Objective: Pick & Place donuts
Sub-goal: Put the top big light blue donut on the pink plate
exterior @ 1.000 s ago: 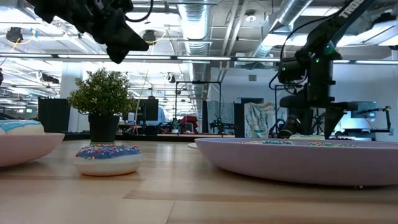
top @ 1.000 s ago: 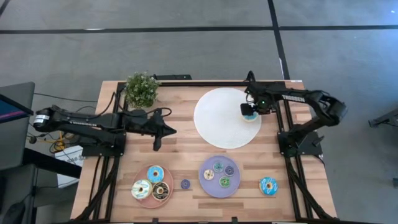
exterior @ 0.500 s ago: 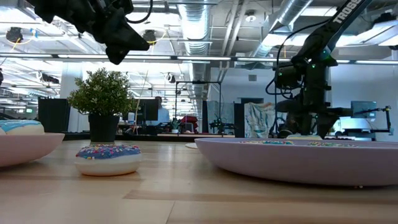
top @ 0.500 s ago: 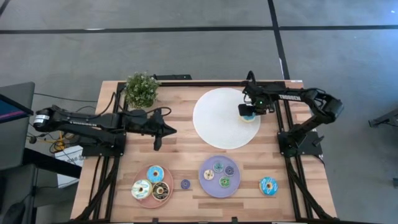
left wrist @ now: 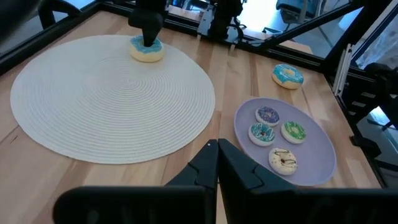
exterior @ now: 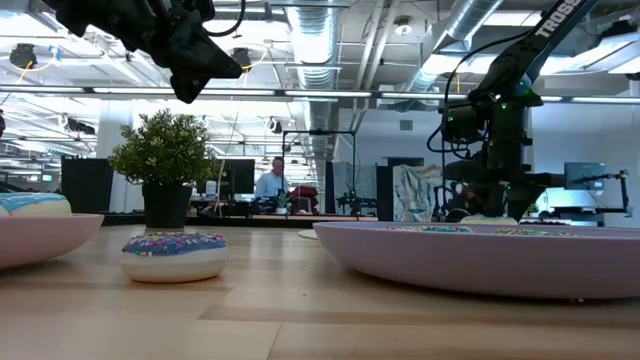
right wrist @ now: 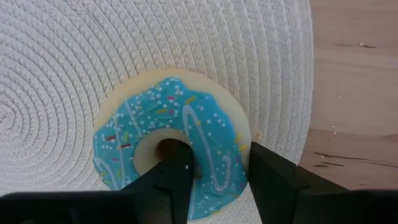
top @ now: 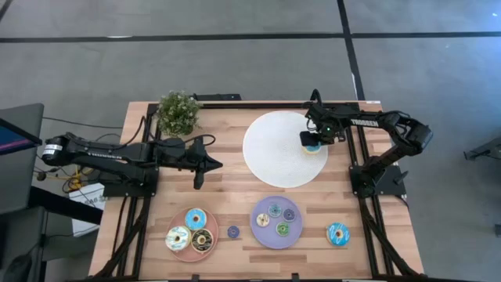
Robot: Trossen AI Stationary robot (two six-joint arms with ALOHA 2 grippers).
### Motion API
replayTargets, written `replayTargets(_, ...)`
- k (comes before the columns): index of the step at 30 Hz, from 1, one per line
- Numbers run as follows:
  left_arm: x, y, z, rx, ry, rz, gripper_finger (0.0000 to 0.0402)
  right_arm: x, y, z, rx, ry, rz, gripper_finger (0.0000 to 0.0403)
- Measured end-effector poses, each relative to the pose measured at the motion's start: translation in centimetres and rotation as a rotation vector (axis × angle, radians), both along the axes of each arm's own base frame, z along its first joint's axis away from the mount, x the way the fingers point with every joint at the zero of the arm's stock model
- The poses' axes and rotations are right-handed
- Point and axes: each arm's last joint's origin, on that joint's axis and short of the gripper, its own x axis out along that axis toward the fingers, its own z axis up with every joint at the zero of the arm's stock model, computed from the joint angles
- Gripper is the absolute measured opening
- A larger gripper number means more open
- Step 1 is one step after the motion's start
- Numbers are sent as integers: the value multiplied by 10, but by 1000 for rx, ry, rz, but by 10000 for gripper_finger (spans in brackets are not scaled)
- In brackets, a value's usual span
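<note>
A large blue-iced donut [right wrist: 171, 140] lies flat near the right edge of the round white woven mat [top: 274, 149]. My right gripper [top: 310, 141] stands over it, shut on it. My left gripper [top: 196, 182] hangs shut above bare table left of the mat, touching nothing; its fingers [left wrist: 217, 158] show closed. Three large donuts, blue [top: 196, 218], white [top: 178, 237] and chocolate [top: 203, 240], sit on the pink plate. Several tiny donuts rest on the purple plate [top: 255, 227]. One tiny donut [top: 233, 232] and one blue donut [top: 338, 233] lie on the wood. My right gripper has one finger [right wrist: 177, 171] down in the donut's hole and the other [right wrist: 267, 171] outside its rim. The blue-iced ring [right wrist: 221, 165] is pinched between them. The fingers come from above, pointing down. The donut lies flat on the mat [right wrist: 74, 74].
A small potted plant [top: 178, 112] stands at the far left corner. The pink plate [top: 213, 246] and purple plate sit along the near edge. Open wood lies between the mat and the plates. A person [exterior: 268, 182] sits in the room beyond the table.
My right gripper has moved a little toward the table's left and down over the mat's right edge, closing on the blue donut, then stayed still. The left arm has kept still.
</note>
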Motion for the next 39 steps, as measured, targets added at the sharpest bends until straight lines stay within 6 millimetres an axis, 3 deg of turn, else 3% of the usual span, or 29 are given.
replayTargets(23,0,-2,0,8,3,6,0,0,1,1,13,-20,3,127)
replayTargets(39,0,0,0,63,6,57,0,-23,23,64,-152,-211,11,129)
